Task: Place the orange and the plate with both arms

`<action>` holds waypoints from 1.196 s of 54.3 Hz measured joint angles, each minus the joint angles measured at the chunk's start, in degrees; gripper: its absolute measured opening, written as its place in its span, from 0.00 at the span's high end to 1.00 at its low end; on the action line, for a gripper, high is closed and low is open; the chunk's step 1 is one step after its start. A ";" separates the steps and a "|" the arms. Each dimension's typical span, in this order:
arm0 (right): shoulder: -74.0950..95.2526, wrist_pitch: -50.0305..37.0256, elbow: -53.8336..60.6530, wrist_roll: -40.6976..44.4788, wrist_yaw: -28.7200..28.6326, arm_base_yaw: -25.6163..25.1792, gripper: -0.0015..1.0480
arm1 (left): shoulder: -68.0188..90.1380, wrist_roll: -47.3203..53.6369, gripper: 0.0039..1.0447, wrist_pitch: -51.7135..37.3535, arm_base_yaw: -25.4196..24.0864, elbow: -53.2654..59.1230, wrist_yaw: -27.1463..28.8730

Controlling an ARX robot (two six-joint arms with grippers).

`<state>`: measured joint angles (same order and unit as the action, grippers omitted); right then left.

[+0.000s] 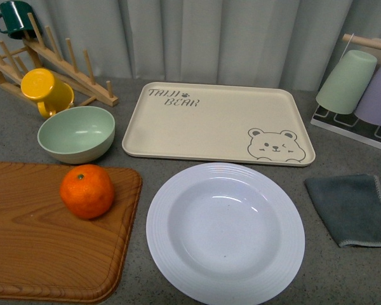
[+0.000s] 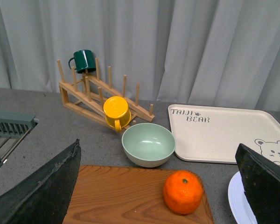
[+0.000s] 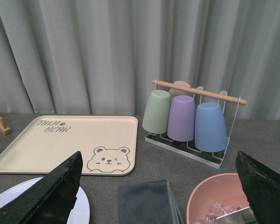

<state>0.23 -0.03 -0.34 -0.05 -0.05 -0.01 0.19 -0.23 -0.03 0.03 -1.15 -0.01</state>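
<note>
The orange (image 1: 87,191) sits on the wooden board (image 1: 32,254) at its far right part; it also shows in the left wrist view (image 2: 183,192). The white plate (image 1: 225,231) lies on the grey table in front of the beige bear tray (image 1: 216,124); its edge shows in the left wrist view (image 2: 237,198) and the right wrist view (image 3: 81,210). My left gripper (image 2: 161,186) is open and empty, held high and in front of the orange. My right gripper (image 3: 161,191) is open and empty, held high and in front of the dark cloth. Neither arm shows in the front view.
A pale green bowl (image 1: 76,133) stands behind the board. A yellow mug (image 1: 46,91) and a green mug (image 1: 14,18) hang on the wooden rack (image 1: 70,70). A dark grey cloth (image 1: 352,208) lies right of the plate. A cup rack (image 3: 189,121) and a pink bowl (image 3: 214,198) are at the right.
</note>
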 joint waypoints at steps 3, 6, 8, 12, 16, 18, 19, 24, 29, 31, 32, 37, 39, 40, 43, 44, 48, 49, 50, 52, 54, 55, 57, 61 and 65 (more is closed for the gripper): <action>0.00 0.00 0.00 0.00 0.00 0.00 0.09 | 0.00 0.00 0.06 0.00 0.00 0.00 0.00; 0.00 0.02 0.00 0.00 0.00 0.00 0.09 | 0.00 -0.02 0.06 0.00 0.00 0.00 0.00; 0.00 0.00 0.00 0.00 0.00 0.00 0.09 | 0.00 0.00 0.06 0.00 0.00 0.00 0.00; 0.00 0.02 0.00 0.00 -0.02 0.00 0.09 | 0.00 0.00 0.06 0.00 0.00 0.00 0.02; 0.00 0.02 0.00 0.00 0.00 0.00 0.09 | 0.00 0.00 0.06 0.00 0.00 0.00 0.00; 0.00 0.02 0.00 0.00 0.00 0.00 0.09 | 0.00 0.00 0.06 0.00 0.00 0.00 0.02; 0.00 0.02 0.00 0.00 0.00 0.00 0.09 | 0.00 0.00 0.06 0.00 0.00 0.00 0.00; 0.00 0.00 0.00 0.00 0.00 0.00 0.09 | 0.00 0.00 0.06 0.00 0.00 0.00 0.00; 0.00 0.02 0.00 0.00 -0.02 0.00 0.09 | 0.00 0.00 0.06 0.00 0.00 0.00 0.02; 0.00 0.00 0.00 0.00 -0.02 0.00 0.09 | 0.00 0.00 0.06 0.00 0.00 0.00 0.00; 0.00 0.00 0.00 0.00 -0.02 0.00 0.09 | 0.00 0.00 0.06 0.00 0.00 0.00 0.02; 0.00 0.00 0.00 0.00 0.00 0.00 0.09 | 0.00 0.00 0.06 0.00 0.00 0.00 0.00; 0.00 0.00 0.00 0.00 0.00 0.00 0.09 | 0.00 0.00 0.06 0.00 0.00 0.00 0.00; 0.00 0.00 0.00 0.00 0.00 0.00 0.09 | 0.00 0.00 0.06 0.00 0.00 0.00 0.00; 0.00 0.00 0.00 0.00 0.00 0.00 0.09 | 0.00 0.00 0.06 0.00 0.00 0.00 0.00; 0.00 0.00 0.00 0.00 0.00 0.00 0.09 | 0.00 0.00 0.06 0.00 0.00 0.00 0.00; 0.00 0.02 0.00 0.00 0.00 0.00 0.09 | 0.00 0.00 0.06 0.00 0.00 0.00 0.02; 0.00 0.02 0.00 0.00 -0.02 0.00 0.09 | 0.00 -0.02 0.06 0.00 0.00 0.00 0.00; 0.00 0.02 0.00 0.00 0.00 0.00 0.09 | 0.00 0.00 0.06 0.00 0.00 0.00 0.00; 0.00 0.02 0.00 0.00 0.00 0.00 0.09 | 0.00 0.00 0.06 0.00 0.00 0.00 0.00; 0.00 0.00 0.00 0.00 0.00 0.00 0.09 | 0.00 0.00 0.06 0.00 0.00 0.00 0.00; 0.00 0.00 0.00 0.00 0.00 0.00 0.09 | 0.00 0.00 0.06 0.00 0.00 0.00 0.00; 0.00 0.02 0.00 0.00 0.00 0.00 0.09 | 0.00 0.00 0.06 0.00 0.00 0.00 0.00; 0.00 0.00 0.00 0.00 -0.02 0.00 0.09 | 0.00 0.00 0.06 0.00 0.00 0.00 0.00; 0.00 0.00 0.00 0.00 -0.02 0.00 0.09 | 0.00 -0.02 0.06 0.00 0.00 0.00 0.00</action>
<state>0.23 -0.03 -0.34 -0.05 -0.08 -0.01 0.19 -0.25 -0.03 0.03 -1.15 -0.01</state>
